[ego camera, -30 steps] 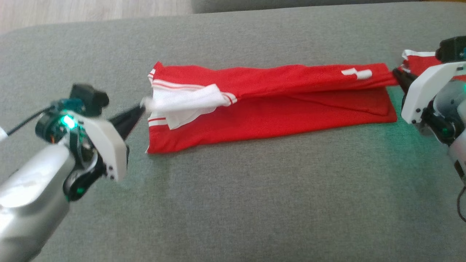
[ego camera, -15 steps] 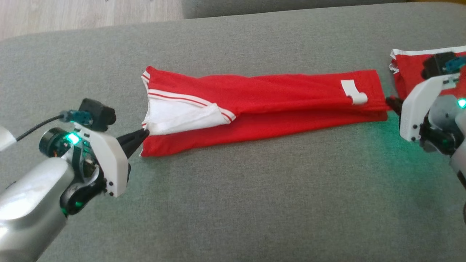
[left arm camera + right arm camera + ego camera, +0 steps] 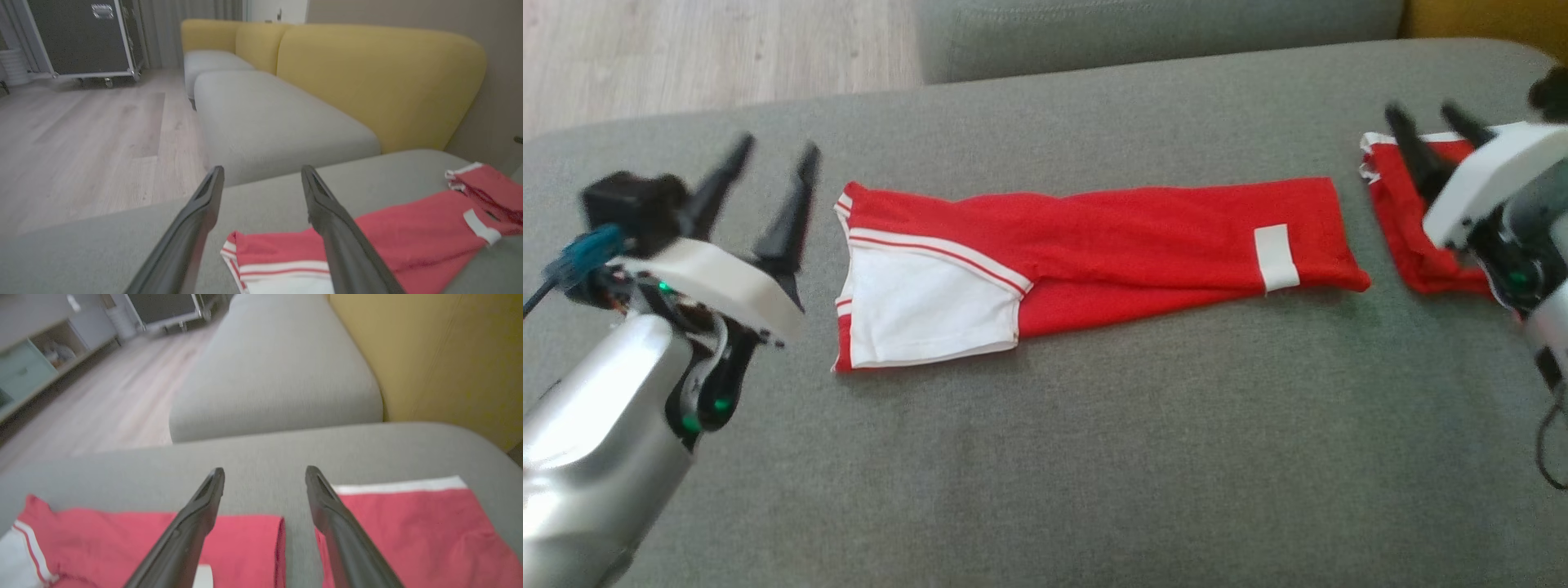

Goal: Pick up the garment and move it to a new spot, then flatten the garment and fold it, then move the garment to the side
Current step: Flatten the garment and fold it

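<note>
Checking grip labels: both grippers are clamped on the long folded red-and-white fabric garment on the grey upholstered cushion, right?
No: the head view shows left gripper and right gripper open, holding nothing; the red-and-white garment lies folded on the grey cushion.

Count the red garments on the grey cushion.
2: a long folded garment across the middle of the cushion; a second garment at its right end, partly hidden behind the right gripper.
</note>
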Motion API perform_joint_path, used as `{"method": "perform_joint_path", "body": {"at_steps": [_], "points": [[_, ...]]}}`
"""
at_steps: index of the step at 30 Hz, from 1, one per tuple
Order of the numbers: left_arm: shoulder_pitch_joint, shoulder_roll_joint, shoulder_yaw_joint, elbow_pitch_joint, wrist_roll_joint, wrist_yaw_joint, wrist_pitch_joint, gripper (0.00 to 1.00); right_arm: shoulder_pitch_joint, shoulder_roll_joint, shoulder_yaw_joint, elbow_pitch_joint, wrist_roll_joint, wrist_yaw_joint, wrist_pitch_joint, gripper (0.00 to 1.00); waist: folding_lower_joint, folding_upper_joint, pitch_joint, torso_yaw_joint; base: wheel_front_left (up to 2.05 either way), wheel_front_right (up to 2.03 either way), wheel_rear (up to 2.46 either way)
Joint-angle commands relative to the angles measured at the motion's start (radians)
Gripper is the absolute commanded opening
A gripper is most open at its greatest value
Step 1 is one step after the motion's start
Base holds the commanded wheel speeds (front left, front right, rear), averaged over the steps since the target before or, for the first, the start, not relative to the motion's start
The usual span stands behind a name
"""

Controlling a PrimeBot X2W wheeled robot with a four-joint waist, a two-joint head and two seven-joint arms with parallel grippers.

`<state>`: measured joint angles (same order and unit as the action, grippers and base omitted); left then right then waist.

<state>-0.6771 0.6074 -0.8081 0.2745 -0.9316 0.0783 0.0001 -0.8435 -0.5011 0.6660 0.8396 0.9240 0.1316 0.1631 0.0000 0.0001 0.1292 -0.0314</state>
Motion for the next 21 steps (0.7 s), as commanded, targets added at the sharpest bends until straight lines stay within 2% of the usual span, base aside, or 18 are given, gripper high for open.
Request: {"method": "perform_joint_path", "body": {"at_steps": [1, 4, 7, 10, 12, 13, 16, 21], "points": [[-0.027, 0.021, 0.081, -0.013, 0.010, 0.026, -0.070, 1.00, -0.027, 0.013, -0.018, -0.032, -0.005, -0.001, -0.077, 1.00, 0.0000, -0.0001, -0.016, -0.006, 0.00, 0.00, 0.00], [-0.001, -0.014, 0.131, -0.008, 0.011, 0.073, -0.190, 1.00, -0.018, 0.052, -0.054, -0.038, -0.023, -0.001, -0.224, 1.00, 0.0000, -0.0001, -0.034, -0.011, 0.00, 0.00, 0.00], [0.036, -0.045, 0.176, -0.009, 0.033, 0.124, -0.246, 1.00, 0.003, 0.097, -0.087, -0.029, -0.065, -0.001, -0.359, 1.00, 0.0000, -0.0001, -0.045, -0.016, 0.00, 0.00, 0.00], [0.088, -0.083, 0.223, -0.022, 0.090, 0.176, -0.260, 1.00, 0.036, 0.148, -0.126, -0.017, -0.141, -0.001, -0.414, 1.00, 0.0000, -0.0001, -0.053, -0.018, 0.00, 0.00, 0.00], [0.130, -0.117, 0.266, -0.048, 0.158, 0.196, -0.261, 1.00, 0.068, 0.178, -0.177, -0.024, -0.194, -0.001, -0.423, 1.00, 0.0000, -0.0001, -0.055, -0.015, 0.00, 0.00, 0.00], [0.187, -0.156, 0.309, -0.066, 0.216, 0.203, -0.261, 1.00, 0.113, 0.209, -0.259, -0.070, -0.266, -0.001, -0.424, 1.00, 0.0000, -0.0001, -0.058, -0.015, 0.00, 0.00, 0.00], [0.281, -0.219, 0.386, -0.085, 0.287, 0.192, -0.262, 1.00, 0.221, 0.277, -0.381, -0.158, -0.391, -0.001, -0.424, 1.00, 0.0000, -0.0001, -0.061, -0.016, 0.00, 0.00, 0.00], [0.415, -0.296, 0.475, -0.087, 0.410, 0.128, -0.262, 1.00, 0.400, 0.398, -0.518, -0.274, -0.572, -0.001, -0.425, 1.00, 0.0000, -0.0001, -0.057, -0.015, 0.00, 0.00, 0.00]]}}
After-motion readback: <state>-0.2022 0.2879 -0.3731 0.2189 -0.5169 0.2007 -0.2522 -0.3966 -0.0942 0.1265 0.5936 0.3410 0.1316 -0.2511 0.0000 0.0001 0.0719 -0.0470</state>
